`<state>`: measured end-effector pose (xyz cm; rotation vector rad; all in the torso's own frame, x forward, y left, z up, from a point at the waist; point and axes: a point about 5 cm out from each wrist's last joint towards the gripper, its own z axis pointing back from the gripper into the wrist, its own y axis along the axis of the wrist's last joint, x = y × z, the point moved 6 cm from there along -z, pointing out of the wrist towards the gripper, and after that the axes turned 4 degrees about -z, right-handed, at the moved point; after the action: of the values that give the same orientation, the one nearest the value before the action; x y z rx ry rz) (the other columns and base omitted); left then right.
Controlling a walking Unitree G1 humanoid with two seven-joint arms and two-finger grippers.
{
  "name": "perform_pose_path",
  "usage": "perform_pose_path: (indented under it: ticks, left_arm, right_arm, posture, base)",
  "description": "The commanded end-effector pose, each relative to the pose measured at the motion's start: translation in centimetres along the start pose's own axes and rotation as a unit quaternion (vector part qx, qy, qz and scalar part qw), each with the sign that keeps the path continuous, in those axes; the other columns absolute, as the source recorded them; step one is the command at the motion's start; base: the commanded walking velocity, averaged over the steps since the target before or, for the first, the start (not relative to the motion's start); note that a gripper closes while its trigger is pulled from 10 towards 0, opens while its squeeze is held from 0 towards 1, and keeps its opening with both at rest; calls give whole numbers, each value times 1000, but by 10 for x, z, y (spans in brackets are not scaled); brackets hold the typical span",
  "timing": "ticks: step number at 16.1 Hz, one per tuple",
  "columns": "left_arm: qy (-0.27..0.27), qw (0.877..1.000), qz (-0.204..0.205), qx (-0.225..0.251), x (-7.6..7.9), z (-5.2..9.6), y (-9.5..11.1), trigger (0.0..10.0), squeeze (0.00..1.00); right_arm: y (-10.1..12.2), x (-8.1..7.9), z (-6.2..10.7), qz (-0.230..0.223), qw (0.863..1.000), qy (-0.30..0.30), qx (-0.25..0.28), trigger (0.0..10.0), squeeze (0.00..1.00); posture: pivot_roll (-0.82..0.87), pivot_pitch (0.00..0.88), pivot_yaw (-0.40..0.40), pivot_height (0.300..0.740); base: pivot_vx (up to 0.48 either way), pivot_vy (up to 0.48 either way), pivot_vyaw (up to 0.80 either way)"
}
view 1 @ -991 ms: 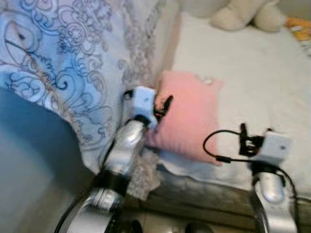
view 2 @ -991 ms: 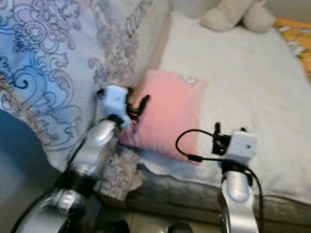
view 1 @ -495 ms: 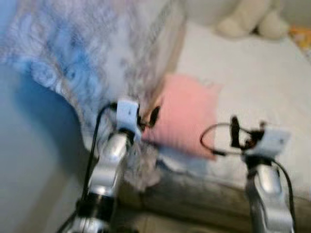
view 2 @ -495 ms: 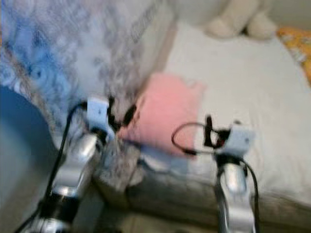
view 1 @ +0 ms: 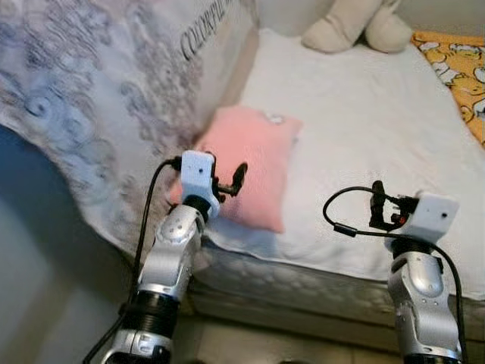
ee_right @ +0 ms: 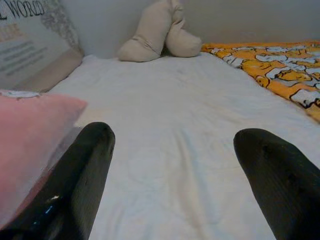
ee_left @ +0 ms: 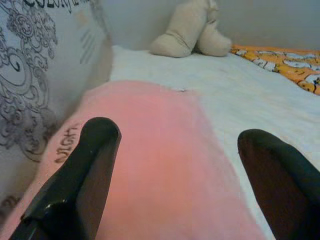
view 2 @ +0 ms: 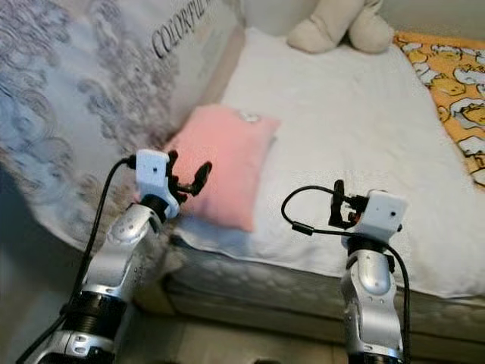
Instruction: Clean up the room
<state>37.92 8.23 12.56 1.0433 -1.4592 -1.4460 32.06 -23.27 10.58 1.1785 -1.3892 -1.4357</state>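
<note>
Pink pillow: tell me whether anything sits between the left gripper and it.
Nothing visible does. The left gripper is open and faces the pink pillow directly, at its near edge on the white sheet.

Pillow lies on the bed near its front edge, beside the patterned quilt on its left. Plush toy well behind pillow; printed blanket far to pillow's right.

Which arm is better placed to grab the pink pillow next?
Left. The left gripper is open right at the pink pillow's near edge; the right gripper hovers over bare white sheet.
</note>
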Motion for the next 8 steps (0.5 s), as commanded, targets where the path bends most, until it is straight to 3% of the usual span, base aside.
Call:
perform_pose_path:
  ticks: [1,3,8]
  left_arm:
    - [6,1000,1,-3,-6,-1,-2,10000,0]
    - [-16,1000,-3,5,5,-8,4,10000,0]
    - [-23,1000,-14,17,9,-19,12,10000,0]
  right_arm:
    - [3,-8,-3,2,1000,10,7,10000,0]
    - [11,-10,-6,25,999,19,22,10000,0]
    - [14,-17,-14,36,998,37,27,10000,0]
  posture:
    - [-61,0,44,736]
    - [-105,0,57,736]
    - [-99,0,46,736]
  base:
    - [0,-480,0]
    - [0,-480,0]
    - [0,-480,0]
